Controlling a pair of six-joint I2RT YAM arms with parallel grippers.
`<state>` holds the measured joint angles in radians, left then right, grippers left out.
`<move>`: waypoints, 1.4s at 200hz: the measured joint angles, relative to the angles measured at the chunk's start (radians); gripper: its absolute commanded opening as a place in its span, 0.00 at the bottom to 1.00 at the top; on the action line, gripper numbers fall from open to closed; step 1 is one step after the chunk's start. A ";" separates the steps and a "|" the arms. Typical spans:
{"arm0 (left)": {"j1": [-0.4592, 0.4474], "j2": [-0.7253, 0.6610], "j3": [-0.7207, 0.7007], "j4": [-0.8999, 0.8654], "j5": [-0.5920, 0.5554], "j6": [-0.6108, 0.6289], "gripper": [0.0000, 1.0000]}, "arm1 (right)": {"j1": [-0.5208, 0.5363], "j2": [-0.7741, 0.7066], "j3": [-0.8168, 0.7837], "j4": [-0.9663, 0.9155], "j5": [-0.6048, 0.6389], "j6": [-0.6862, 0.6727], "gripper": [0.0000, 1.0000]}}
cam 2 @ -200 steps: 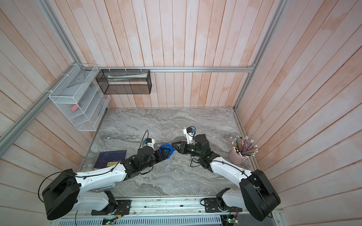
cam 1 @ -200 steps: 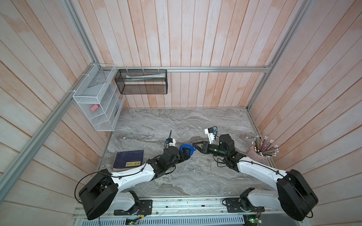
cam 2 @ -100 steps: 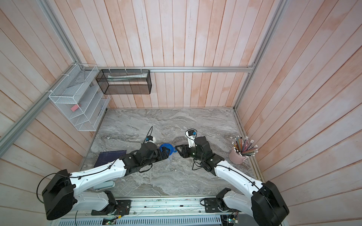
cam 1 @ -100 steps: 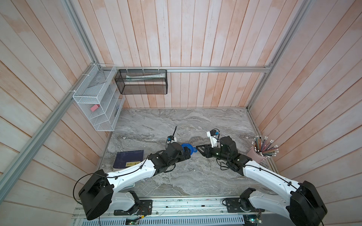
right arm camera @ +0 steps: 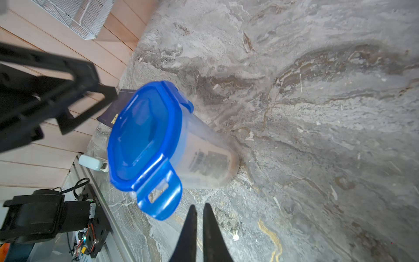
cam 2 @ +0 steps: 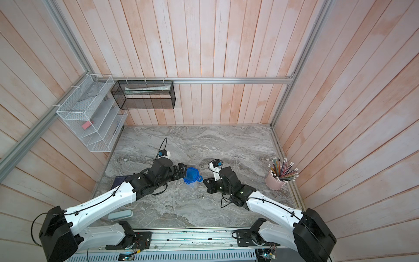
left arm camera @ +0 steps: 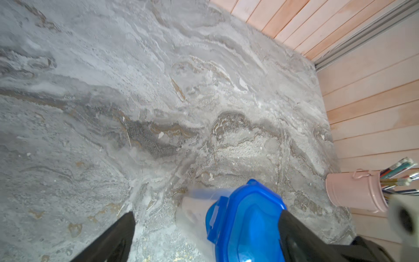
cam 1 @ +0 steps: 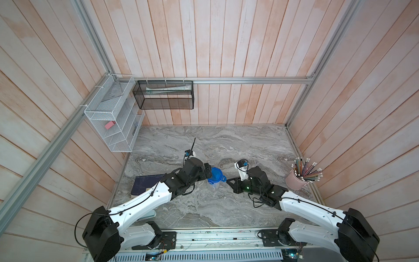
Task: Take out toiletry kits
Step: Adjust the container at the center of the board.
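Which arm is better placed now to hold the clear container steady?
Left. The left gripper is open with its jaws either side of the clear container; the right gripper is shut, near the lid's tab.

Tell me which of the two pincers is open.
The left pincer: its black fingers stand wide apart, with the blue-lidded clear plastic container between them. The right pincer has its fingers nearly together, holding nothing.

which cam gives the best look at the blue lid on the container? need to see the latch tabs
Right wrist: the blue lid fills much of the picture, with one tab sticking out toward the camera. Left wrist shows the lid close but cropped at the picture's edge. In both top views it is small, tabs barely readable.
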<state>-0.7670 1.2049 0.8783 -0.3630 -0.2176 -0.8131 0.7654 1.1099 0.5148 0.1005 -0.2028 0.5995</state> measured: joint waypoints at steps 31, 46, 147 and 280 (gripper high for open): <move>0.006 -0.048 -0.002 -0.008 -0.001 0.006 1.00 | 0.007 0.000 -0.004 0.004 0.004 0.003 0.08; 0.042 -0.067 -0.021 -0.002 0.007 0.010 1.00 | 0.027 -0.005 -0.023 0.013 0.004 0.009 0.08; 0.265 0.264 0.061 0.242 0.223 0.113 0.37 | 0.240 0.049 -0.059 -0.031 0.137 0.021 0.06; 0.225 0.424 0.057 0.422 0.356 0.044 0.11 | 0.216 0.139 0.185 -0.177 0.306 -0.038 0.04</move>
<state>-0.5419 1.6287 0.9352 0.0586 0.1387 -0.7689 0.9813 1.2488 0.7002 -0.0765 0.1036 0.5613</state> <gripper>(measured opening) 0.107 0.043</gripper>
